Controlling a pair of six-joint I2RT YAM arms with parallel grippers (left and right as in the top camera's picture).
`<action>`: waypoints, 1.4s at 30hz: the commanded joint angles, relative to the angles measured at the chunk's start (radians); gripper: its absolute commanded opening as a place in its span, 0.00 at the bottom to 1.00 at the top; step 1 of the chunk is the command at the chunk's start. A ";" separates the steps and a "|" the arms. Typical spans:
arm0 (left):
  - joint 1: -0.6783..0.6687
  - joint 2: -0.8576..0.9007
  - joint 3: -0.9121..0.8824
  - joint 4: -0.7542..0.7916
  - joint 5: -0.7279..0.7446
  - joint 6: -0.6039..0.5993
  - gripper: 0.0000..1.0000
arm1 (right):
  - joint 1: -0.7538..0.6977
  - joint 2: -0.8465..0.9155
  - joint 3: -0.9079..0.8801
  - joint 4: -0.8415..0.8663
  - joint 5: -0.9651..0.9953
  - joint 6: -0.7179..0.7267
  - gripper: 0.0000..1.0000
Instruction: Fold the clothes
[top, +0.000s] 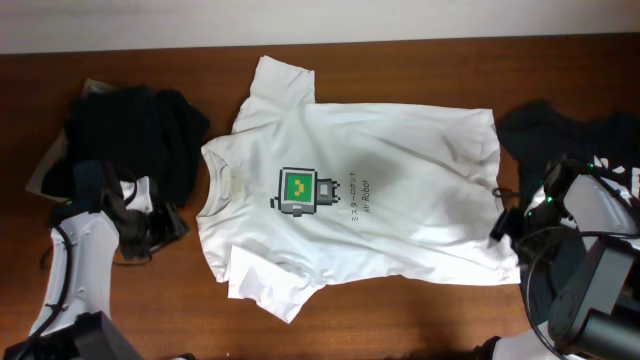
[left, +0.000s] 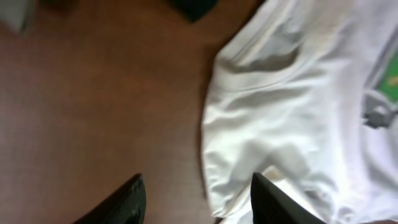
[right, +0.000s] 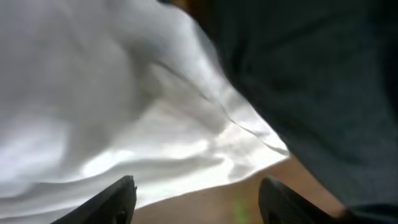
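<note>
A white T-shirt with a green-and-grey pixel robot print lies spread flat on the wooden table, collar to the left, hem to the right. My left gripper is open and empty beside the collar; in the left wrist view its fingers straddle bare wood and the shirt's edge. My right gripper is open and empty at the hem's lower right corner; the right wrist view shows its fingers just off the white hem. Black shirts lie at the left.
Another black garment lies at the right edge, beside the hem; it also shows in the right wrist view. A pale flat object peeks from under the left black pile. The wooden table ends at a white wall behind.
</note>
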 joint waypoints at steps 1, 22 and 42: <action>-0.120 -0.011 0.017 0.128 0.141 0.103 0.46 | 0.001 -0.015 0.055 0.104 -0.293 -0.149 0.58; -0.355 0.315 0.494 0.049 -0.152 0.085 0.28 | 0.014 -0.008 0.056 0.498 -0.394 0.002 0.07; -0.356 0.315 0.494 0.026 -0.136 0.105 0.36 | 0.086 0.438 0.318 0.768 -0.317 0.100 0.40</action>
